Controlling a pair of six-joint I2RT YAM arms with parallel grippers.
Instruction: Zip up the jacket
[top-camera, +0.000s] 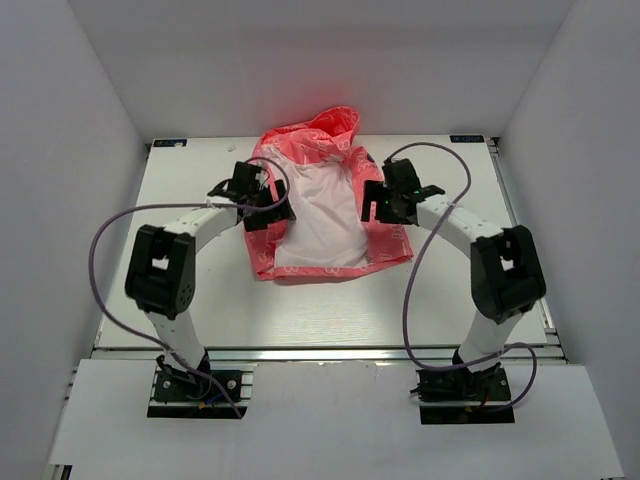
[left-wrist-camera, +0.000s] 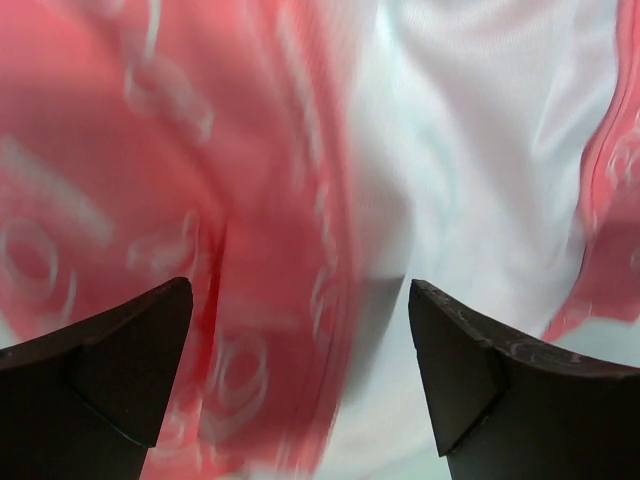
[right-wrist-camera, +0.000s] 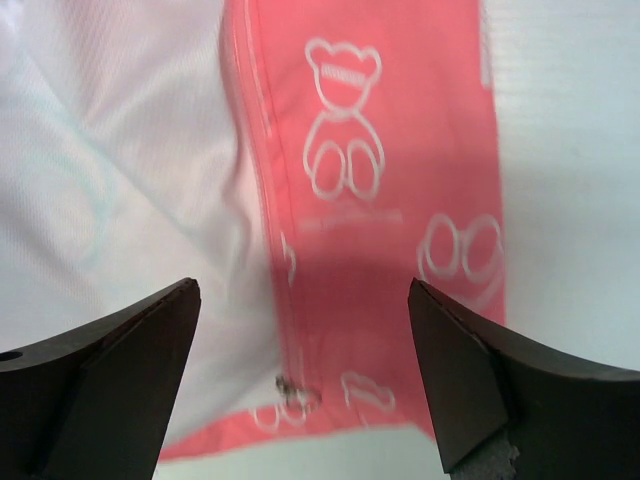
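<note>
Flanking 1 unzipped jacket (top-camera: 320, 222), 2 gaping: left gripper (left-wrist-camera: 300, 290), right gripper (right-wrist-camera: 303, 288).

Top external: looks down from above and behind both arm bases, facing the far wall, far enough back to show the whole table (top-camera: 200, 300).
Left wrist: very close over the jacket (left-wrist-camera: 250, 200), looking down between its own dark fingers (left-wrist-camera: 110, 370) (picture blurred).
Right wrist: equally close over the opposite front edge, with its fingers (right-wrist-camera: 110, 380) at the lower corners.
Shared: all three views show the white lining bordered by pink.
</note>
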